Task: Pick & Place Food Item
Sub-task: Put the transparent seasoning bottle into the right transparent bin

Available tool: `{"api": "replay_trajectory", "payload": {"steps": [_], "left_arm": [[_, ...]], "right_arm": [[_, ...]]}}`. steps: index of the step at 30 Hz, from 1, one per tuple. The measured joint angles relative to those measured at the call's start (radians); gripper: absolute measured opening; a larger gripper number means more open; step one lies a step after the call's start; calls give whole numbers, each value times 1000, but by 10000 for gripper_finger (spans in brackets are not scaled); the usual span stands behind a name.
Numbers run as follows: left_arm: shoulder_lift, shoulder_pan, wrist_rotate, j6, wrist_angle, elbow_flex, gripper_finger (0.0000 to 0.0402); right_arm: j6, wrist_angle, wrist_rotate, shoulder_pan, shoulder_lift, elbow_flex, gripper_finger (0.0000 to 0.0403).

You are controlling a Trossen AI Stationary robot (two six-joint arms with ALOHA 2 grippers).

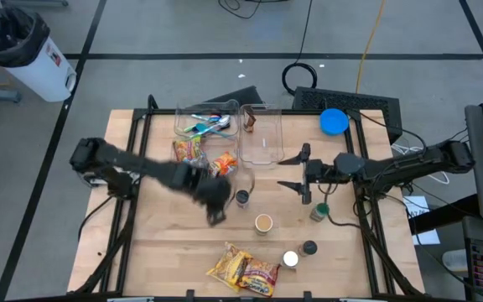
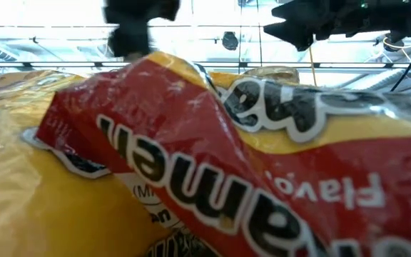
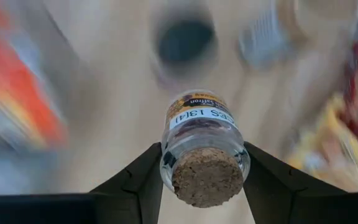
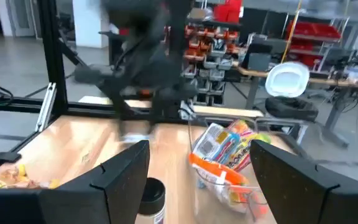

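My left gripper (image 3: 204, 168) is clamped on a small glass jar (image 3: 204, 149) with a cork stopper, one finger on each side of the glass, label reading right way up to me. In the high view that gripper (image 1: 214, 201) sits near the table's centre, blurred. At its 3 o'clock, just beside it, a dark-lidded jar (image 1: 242, 197); at 4 o'clock, a tan-lidded jar (image 1: 263, 223). At 12 o'clock, two clear bins (image 1: 262, 134), the left one holding bright snack packs (image 1: 189, 151). At 6 o'clock, near the front edge, yellow ramen packets (image 1: 243, 270), filling the low view (image 2: 191, 164). My right gripper (image 1: 295, 172) hangs at 3 o'clock from centre, fingers spread wide with nothing between them; its own camera shows the fingers (image 4: 117, 180) apart, the wooden table (image 4: 73, 149) beyond
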State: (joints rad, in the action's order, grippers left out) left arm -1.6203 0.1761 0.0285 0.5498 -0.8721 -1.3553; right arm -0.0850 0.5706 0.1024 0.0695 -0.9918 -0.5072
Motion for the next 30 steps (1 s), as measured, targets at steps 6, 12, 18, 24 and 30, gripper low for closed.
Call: {"api": "replay_trajectory", "payload": {"steps": [6,12,18,24,30], "left_arm": [[0,-187,64,-349,38,-109,181],[-4,-266,81,-461,88,-109,181],[-11,-265,77,-504,101,-109,181],[-11,-237,78,-499,108,-109,181],[-11,-209,79,-499,118,-109,181]], "right_arm": [[46,-42,-2,-56,-142,-57,270],[56,-46,-108,-108,-302,-176,270],[-29,-53,-105,-150,-437,-281,270],[-51,-51,-106,-170,-535,-356,270],[-103,-49,-107,-152,-545,-364,261]]}}
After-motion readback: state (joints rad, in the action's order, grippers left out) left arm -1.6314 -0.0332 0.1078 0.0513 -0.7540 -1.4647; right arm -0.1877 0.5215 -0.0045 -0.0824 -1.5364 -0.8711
